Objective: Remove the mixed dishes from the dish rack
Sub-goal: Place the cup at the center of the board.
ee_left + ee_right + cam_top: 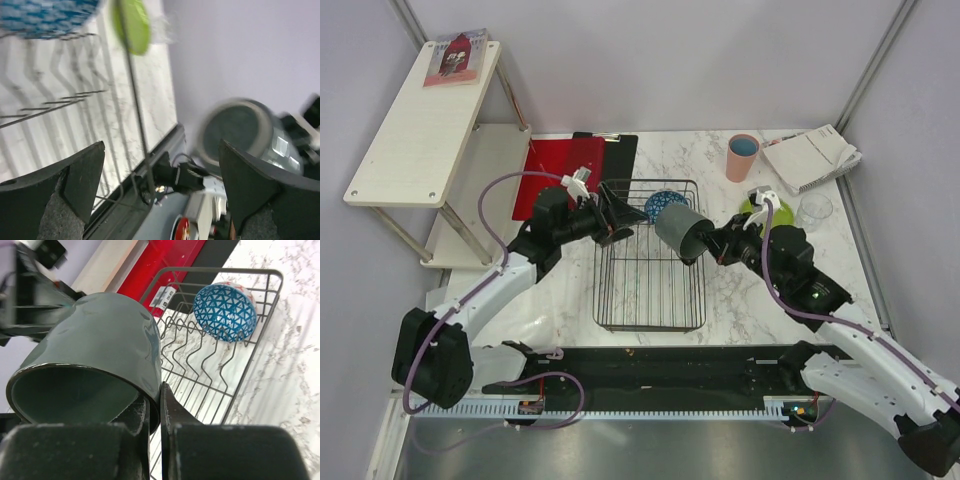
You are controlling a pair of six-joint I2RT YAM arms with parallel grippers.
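Marble table (735,300); right wrist view shows mug (105,350) pinched.

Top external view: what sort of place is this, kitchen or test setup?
Probably a lab test cell, not a kitchen: plain grey walls on metal posts, a black robot mounting rail along the table edge, a dish rack staged on it.

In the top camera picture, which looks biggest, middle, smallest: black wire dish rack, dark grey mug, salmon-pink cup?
1. Black wire dish rack.
2. Dark grey mug, but it's held up nearer the camera, so unsure.
3. Salmon-pink cup.
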